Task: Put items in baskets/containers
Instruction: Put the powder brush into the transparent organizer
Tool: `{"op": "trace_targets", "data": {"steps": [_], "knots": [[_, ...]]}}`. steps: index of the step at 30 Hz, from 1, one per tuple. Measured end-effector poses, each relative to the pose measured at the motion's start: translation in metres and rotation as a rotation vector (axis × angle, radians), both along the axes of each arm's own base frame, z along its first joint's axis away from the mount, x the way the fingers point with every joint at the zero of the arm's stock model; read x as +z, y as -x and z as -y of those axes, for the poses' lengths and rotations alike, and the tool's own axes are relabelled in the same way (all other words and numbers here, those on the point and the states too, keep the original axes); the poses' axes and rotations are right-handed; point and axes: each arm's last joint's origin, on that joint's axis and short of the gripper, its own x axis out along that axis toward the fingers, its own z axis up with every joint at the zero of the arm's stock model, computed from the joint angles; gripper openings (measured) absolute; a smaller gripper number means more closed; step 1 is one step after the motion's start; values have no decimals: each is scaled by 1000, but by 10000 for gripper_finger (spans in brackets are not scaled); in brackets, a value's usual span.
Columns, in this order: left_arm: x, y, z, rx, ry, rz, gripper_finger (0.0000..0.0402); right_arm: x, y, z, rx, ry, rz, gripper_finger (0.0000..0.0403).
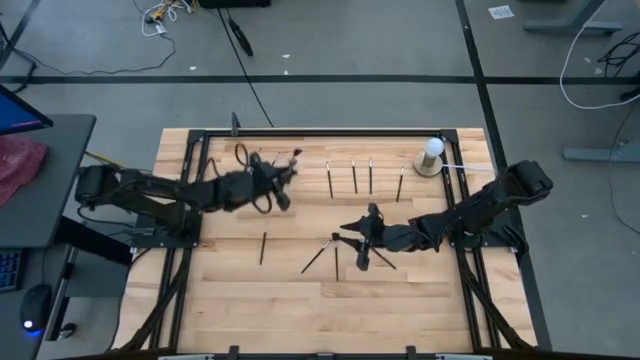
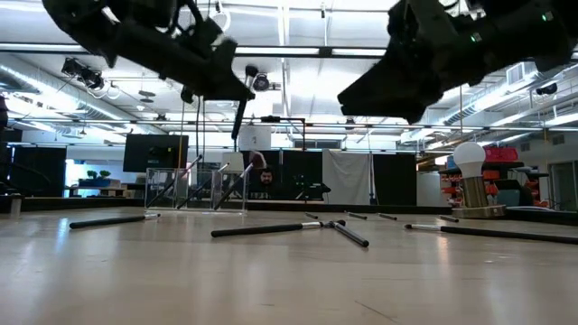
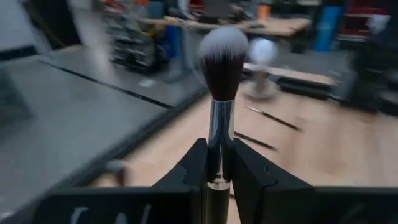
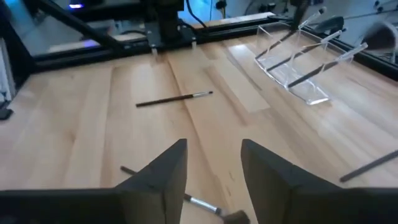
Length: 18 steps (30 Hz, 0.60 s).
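Between the left tool's [image 3: 217, 180] fingers, brush [image 3: 221, 74] stands bristles-up.

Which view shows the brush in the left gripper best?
Left wrist view: the brush fills the frame, its silver ferrule clamped between the left gripper fingers, white-tipped bristles clear. Low view shows it as a dark stick; high view barely resolves it; right wrist view misses it.

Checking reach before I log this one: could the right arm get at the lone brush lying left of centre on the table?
Probably yes. The right gripper is open and empty, and the brush lies alone on bare wood ahead of it, another brush between them.
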Motion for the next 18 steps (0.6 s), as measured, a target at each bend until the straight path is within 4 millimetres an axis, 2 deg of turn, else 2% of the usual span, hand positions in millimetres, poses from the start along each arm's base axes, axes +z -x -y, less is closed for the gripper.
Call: {"op": "trace_targets", "data": {"steps": [4,8,18], "knots": [[-8,3,-29,76,12,-42,46,-3,5,1,20,-28,57,153],[-23,2,-48,112,52,-87,46,-2,5,1,34,-29,70,153],[-56,-4,-63,138,111,-191,53,-2,5,1,43,-24,66,153]]}}
